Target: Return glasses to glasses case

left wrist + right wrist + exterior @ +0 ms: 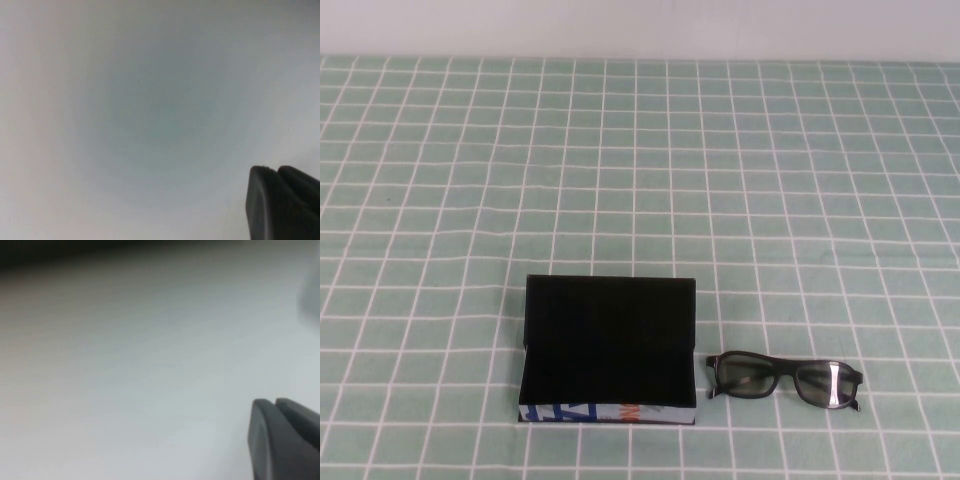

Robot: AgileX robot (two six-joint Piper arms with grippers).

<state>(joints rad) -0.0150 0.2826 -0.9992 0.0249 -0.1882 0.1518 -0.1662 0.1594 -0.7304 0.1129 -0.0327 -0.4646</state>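
Note:
The glasses case point(608, 340) lies open and empty near the front of the table in the high view, with black lining and a white front edge with blue and red-orange marks. The black-framed glasses point(785, 379) lie on the cloth just to its right, apart from it, lenses facing the front. Neither arm shows in the high view. My left gripper point(276, 170) shows only in the left wrist view, its dark fingers pressed together against a blank pale surface. My right gripper point(274, 402) looks the same in the right wrist view, shut and empty.
A green tablecloth with a white grid point(640, 180) covers the table. A pale wall runs along the far edge point(640, 25).

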